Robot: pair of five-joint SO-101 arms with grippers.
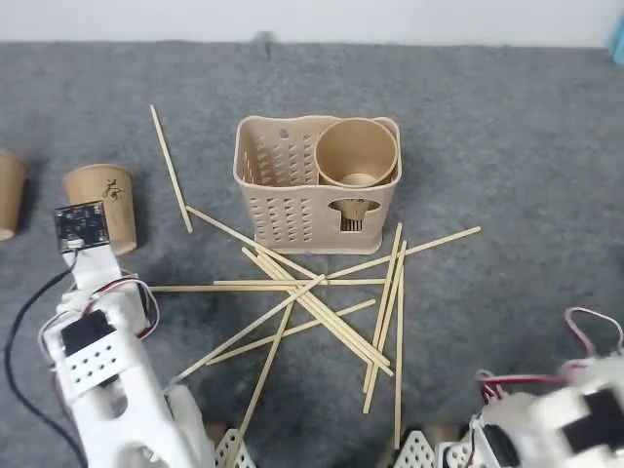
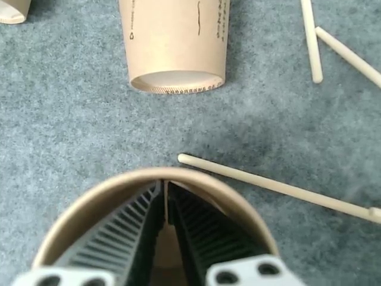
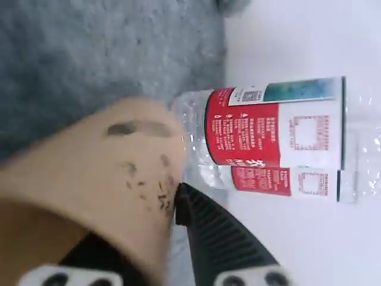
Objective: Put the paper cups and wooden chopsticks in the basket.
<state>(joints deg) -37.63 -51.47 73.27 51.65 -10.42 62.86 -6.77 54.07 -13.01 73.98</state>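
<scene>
1. High view: the basket (image 1: 292, 210) stands mid-mat, well ahead of both arms. A basketed cup (image 1: 356, 151) already sits in its compartment on the right arm's side. Loose wooden chopsticks (image 1: 312, 302) lie crisscrossed between the basket and the arms. Just beyond the left arm (image 1: 97, 361) is a lying cup (image 1: 102, 200), with an edge cup (image 1: 8, 195) farther out. The right arm (image 1: 565, 419) sits low, well apart from the basket.
2. Left wrist view: the left gripper (image 2: 165, 190) has its fingers pressed together inside the mouth of its cup. The rim of the left arm's cup (image 2: 95, 205) arcs round them. A single chopstick (image 2: 268, 185) lies just ahead of the fingertips, and the lying cup is farther ahead with its base towards them.
3. Right wrist view: the right gripper (image 3: 131, 214) appears clamped on the right arm's cup (image 3: 89, 179), with one ribbed finger against its side and the other mostly hidden. A water bottle (image 3: 268, 137) lies beyond the fingertips.
4. Risks, as I judge them:
   - The left pinch holds only thin paper, so the cup may crumple, swing or slip in transit.
   - Carried low, it could sweep the single chopstick or knock the lying cup.
   - Either cup catching the basket's rim could tip it.
   - Dropping onto the basketed cup off-centre could leave a cup jammed.
</scene>
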